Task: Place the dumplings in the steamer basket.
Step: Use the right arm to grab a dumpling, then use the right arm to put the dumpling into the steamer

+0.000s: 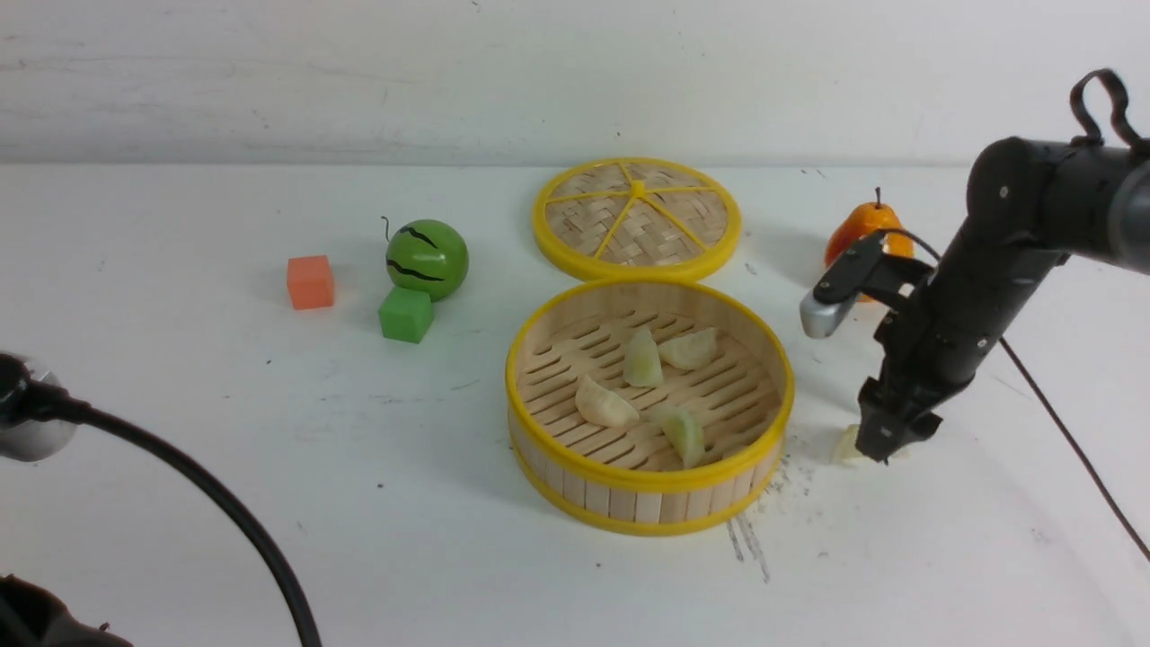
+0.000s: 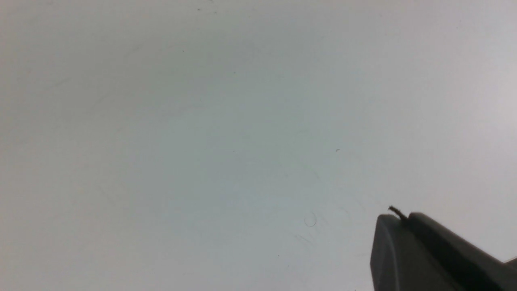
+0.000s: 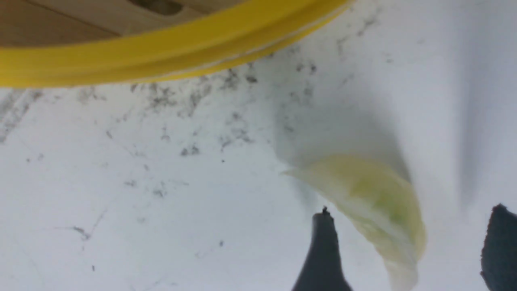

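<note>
Status on the dumplings?

Four small crescent-shaped, pale cream-green dumplings [image 1: 605, 403] sit inside the round bamboo steamer basket with yellow rims [image 1: 651, 483]. Fifth, a pale yellow-green pleated dumpling [image 3: 373, 194], lies on the white table [image 1: 404, 539], just outside the basket on the robot's right.

Fingers?

Right black gripper [image 3: 412, 208]: jaws wide apart, one on each side of the loose dumpling. Nothing gripped. Can't confirm contact with either side. Left black gripper [image 2: 398, 214]: fingertips together over bare table, nothing visible between them.

Why straddle it like that?

Likely to close across the curved body and catch its thick middle. A grab at a thin pointed end would probably let it swivel out. Wide gap gives margin for the curve.

Why the right arm?

Dumpling is on that side, so short reach, short carry. Left doesn't look needed for this step.

Lid in the way?

Flat woven lid with yellow rim and spokes [image 1: 637, 216] lies beyond the basket, so the top is open for a drop from above.

Placement?

The four sit around the middle of the slatted floor. I'd aim for bare slats near the right side, lift clear of the rim first. Main risk: clipping the rim or landing on a neighbour. One left, by my read.
</note>
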Motion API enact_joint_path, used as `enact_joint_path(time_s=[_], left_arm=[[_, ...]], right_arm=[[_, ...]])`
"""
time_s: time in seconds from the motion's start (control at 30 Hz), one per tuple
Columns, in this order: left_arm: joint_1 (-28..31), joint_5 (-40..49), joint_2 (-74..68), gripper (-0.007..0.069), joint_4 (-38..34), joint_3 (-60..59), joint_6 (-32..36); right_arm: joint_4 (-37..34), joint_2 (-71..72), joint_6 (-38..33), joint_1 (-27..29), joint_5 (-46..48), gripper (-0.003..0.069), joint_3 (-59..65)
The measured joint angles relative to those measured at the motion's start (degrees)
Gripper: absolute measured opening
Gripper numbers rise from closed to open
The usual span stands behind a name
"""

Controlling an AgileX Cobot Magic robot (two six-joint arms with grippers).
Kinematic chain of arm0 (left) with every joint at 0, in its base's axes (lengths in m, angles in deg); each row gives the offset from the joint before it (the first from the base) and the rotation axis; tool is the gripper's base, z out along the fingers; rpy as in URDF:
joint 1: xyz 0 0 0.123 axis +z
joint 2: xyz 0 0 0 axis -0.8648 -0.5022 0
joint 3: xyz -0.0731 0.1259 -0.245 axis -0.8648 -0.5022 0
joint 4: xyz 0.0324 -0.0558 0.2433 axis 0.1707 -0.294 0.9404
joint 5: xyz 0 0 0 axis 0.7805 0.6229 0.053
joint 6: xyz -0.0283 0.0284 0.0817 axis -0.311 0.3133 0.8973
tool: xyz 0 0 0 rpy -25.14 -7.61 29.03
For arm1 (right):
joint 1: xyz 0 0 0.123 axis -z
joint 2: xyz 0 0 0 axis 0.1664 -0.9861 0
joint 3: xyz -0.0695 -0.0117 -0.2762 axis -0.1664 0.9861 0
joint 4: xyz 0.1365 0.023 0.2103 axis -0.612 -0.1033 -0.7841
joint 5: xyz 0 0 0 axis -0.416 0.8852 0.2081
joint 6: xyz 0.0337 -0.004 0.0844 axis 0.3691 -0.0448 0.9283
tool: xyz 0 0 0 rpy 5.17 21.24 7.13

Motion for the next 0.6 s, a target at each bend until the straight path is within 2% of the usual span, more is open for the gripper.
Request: enact_joint_path(time_s=[0.1,0.17,0.27,0.37,0.47,0.6], left_arm=[[0.0,0.0,0.0,0.0016,0.0,0.0,0.0],[0.0,0.0,0.0,0.0017,0.0,0.0,0.12],[0.0,-0.02,0.0,0.0017,0.0,0.0,1.01],[0.0,-0.02,0.0,0.0019,0.1,0.0,1.43],[0.0,-0.02,0.0,0.0022,0.18,0.0,1.47],[0.0,-0.5,0.0,0.0028,0.24,0.0,1.47]], right_arm=[[-1.46,-1.38,-1.91,0.0,0.0,0.0487,0.05],[-2.14,-1.54,-2.09,0.0,-0.73,0.0454,0.05],[-2.32,-1.52,-1.81,0.0,-0.81,0.0356,0.05],[-2.62,-0.99,-1.2,0.0,0.28,0.019,-0.01],[-3.02,0.41,1.46,-0.18,1.94,0.02,-1.23],[-2.97,5.61,9.99,-3.0,4.25,0.0201,-5.7]])
